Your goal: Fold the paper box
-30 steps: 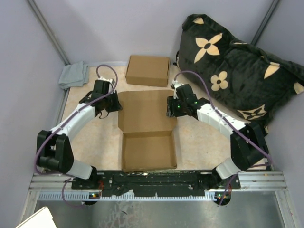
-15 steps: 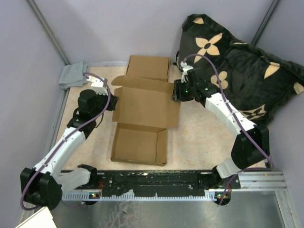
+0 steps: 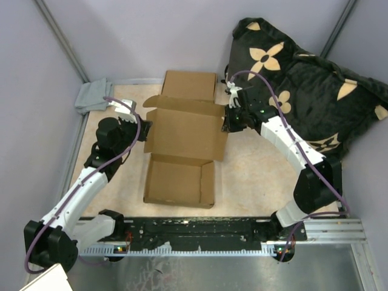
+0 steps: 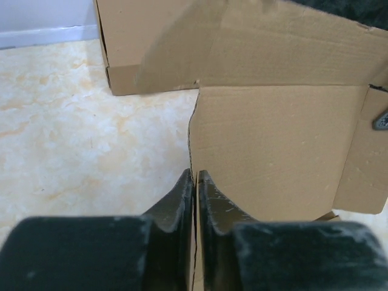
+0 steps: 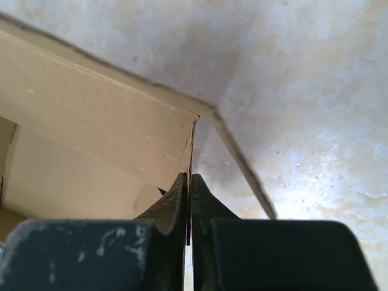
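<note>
The unfolded paper box [image 3: 185, 142] lies mid-tabletop, its tray toward the near edge, with the left gripper [image 4: 195, 179] pinching its left flap's edge and the right gripper [image 5: 188, 180] pinching its right flap (a closed box [image 3: 189, 89] sits at the far edge).

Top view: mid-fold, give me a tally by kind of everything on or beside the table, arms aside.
Cardboard boxes: 2 (open box, closed box behind it)
Grey cloth: 1
Black flowered cushion: 1
Total: 4
</note>
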Motion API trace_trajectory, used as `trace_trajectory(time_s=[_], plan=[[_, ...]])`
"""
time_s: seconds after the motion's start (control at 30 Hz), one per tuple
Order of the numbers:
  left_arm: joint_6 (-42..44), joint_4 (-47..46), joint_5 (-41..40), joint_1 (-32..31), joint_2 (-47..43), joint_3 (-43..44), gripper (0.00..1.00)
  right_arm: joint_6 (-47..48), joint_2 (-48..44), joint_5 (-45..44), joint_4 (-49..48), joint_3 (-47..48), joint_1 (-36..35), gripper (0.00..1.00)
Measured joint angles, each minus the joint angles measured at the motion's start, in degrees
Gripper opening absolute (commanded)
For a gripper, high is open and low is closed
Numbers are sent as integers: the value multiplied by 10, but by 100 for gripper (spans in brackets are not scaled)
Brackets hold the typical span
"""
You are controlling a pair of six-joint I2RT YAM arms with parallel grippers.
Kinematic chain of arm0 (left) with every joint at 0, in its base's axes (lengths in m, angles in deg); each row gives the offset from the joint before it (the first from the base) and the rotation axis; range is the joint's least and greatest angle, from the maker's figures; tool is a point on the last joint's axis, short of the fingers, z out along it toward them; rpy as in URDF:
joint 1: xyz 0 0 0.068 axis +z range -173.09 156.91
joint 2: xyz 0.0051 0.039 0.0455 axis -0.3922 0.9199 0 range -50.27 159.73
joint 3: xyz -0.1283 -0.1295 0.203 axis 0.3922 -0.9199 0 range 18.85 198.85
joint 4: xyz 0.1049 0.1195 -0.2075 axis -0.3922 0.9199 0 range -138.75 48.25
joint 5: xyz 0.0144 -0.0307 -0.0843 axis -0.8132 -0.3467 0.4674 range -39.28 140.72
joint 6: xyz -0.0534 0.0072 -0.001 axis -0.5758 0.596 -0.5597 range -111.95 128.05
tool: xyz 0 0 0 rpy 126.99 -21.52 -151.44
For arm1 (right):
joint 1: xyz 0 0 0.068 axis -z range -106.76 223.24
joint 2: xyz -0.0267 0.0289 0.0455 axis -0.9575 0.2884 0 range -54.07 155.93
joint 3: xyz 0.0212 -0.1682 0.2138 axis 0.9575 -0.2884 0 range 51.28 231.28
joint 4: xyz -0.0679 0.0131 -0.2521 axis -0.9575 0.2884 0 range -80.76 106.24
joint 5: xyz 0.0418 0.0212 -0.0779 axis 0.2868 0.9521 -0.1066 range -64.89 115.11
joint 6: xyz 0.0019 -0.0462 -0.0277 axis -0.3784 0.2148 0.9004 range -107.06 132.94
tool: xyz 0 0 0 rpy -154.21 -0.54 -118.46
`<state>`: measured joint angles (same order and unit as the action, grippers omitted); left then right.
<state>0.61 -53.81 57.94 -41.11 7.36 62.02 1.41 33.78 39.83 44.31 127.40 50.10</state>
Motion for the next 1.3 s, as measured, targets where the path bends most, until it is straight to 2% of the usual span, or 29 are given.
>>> trace_trajectory(time_s=[0.07,0.23,0.37,0.67,1.0,1.07,1.1,1.13,1.17,1.2,1.27,1.3], plan=[[0,-1,1,0,0,0,35,-3,0,-23,-1,6,-3,0],[3,3,1,0,0,2,42,0,-1,-98,-30,12,-19,0],[10,15,1,0,3,17,42,7,-14,-144,-88,1,-38,0],[31,82,-38,-2,12,70,45,32,-70,-204,-234,-99,-65,0],[45,145,-76,-2,67,112,44,37,-75,-209,-297,-138,-65,0],[45,149,-75,-2,87,113,41,38,-80,-207,-298,-143,-65,0],[45,151,-74,-2,94,113,35,39,-82,-206,-297,-144,-65,0],[44,154,-72,-2,100,113,26,39,-84,-205,-297,-146,-65,2],[43,156,-70,-2,104,113,15,39,-85,-203,-296,-146,-65,9],[43,158,-67,-2,106,114,2,39,-85,-202,-295,-146,-65,26],[40,158,-58,-3,107,116,0,35,-85,-196,-290,-145,-65,57],[41,158,-57,-3,106,119,0,31,-85,-194,-278,-143,-65,65]])
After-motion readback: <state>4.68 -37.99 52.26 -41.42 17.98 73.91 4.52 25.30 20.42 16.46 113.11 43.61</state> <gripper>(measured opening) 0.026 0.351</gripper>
